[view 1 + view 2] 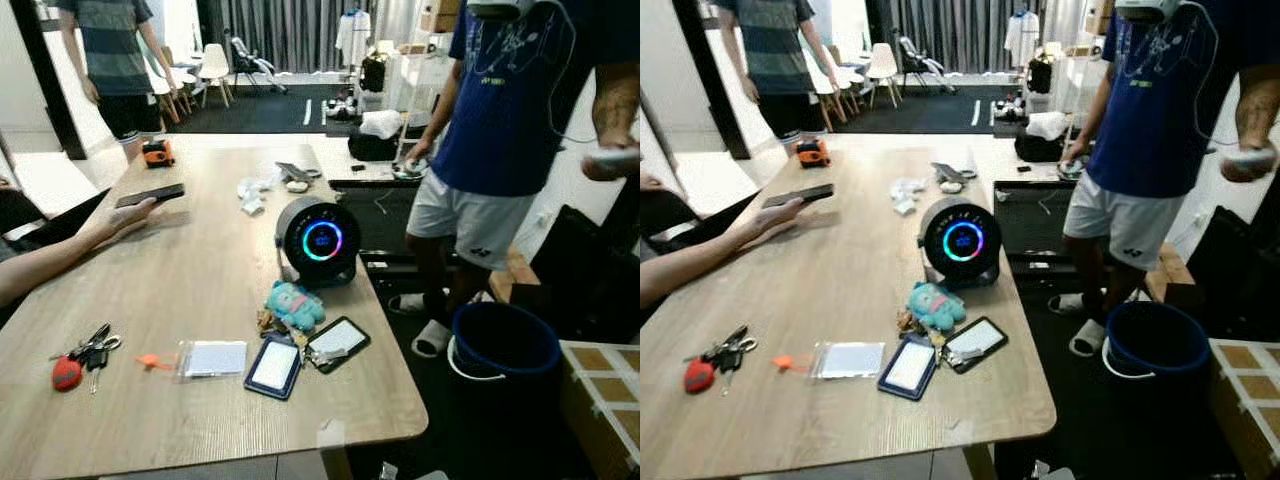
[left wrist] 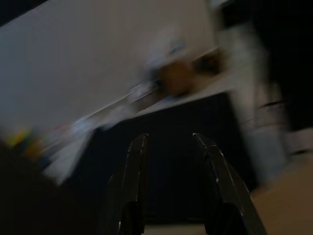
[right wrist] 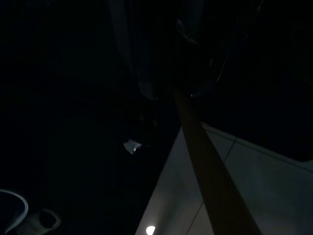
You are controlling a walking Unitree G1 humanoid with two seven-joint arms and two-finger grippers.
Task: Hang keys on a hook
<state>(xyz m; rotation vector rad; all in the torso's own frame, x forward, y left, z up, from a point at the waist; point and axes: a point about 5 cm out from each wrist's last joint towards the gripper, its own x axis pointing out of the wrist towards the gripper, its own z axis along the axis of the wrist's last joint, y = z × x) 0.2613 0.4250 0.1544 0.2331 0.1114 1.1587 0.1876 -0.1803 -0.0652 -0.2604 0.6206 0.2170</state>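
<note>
Head views: keys (image 1: 85, 352) with a red fob lie flat near the wooden table's (image 1: 200, 260) near-left edge, untouched, apart from the card holders (image 1: 300, 358) and plush toy (image 1: 294, 303); no hook made out.

Left wrist: left gripper (image 2: 168, 147) is moving, fingers parted and empty.

Right wrist: too dark; right claw's state cannot be told.

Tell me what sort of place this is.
Probably a lived-in home, an open living and dining room. A long wooden table holds keys and card holders; white dining chairs and dark curtains stand at the back, with clothes hanging.
</note>
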